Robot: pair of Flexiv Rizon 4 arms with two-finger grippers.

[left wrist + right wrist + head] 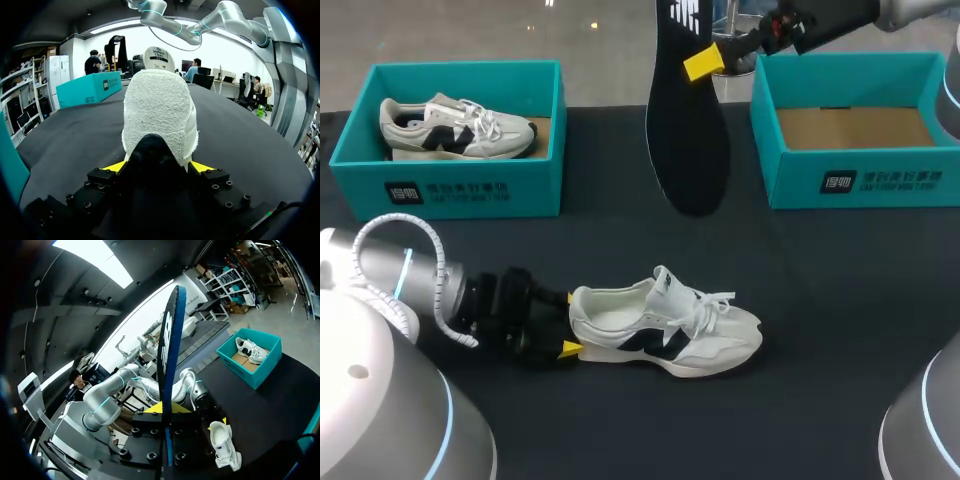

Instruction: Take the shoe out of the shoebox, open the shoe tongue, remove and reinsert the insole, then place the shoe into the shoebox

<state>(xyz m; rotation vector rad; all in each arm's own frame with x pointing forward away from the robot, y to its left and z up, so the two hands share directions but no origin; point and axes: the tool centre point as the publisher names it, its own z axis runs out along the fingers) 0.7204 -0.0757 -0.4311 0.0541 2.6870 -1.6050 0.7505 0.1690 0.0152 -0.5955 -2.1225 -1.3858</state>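
The black desk (840,300) carries two teal boxes at its far edge: the empty shoebox (860,180) on my right, and a second box (450,185) on my left with another shoe (455,128) in it. The shoe (665,330) lies upright near the front, toe toward my right; the left tool (568,322) is closed on its heel, a yellow tip on each side. The right tool (715,55) is clamped on the black insole (687,130), high above the desk between the boxes; it grips near one end, so the long broad end hangs free.

The main risk, I judge, is in the reinsertion. That hanging end may swing or twist on the way down; it could catch on the tongue or loose laces and buckle instead of sliding in. A push against the collar could lever the shoe out of the left tool's heel grip or tip it. The left fingers at the heel may also stop the insole seating flat.
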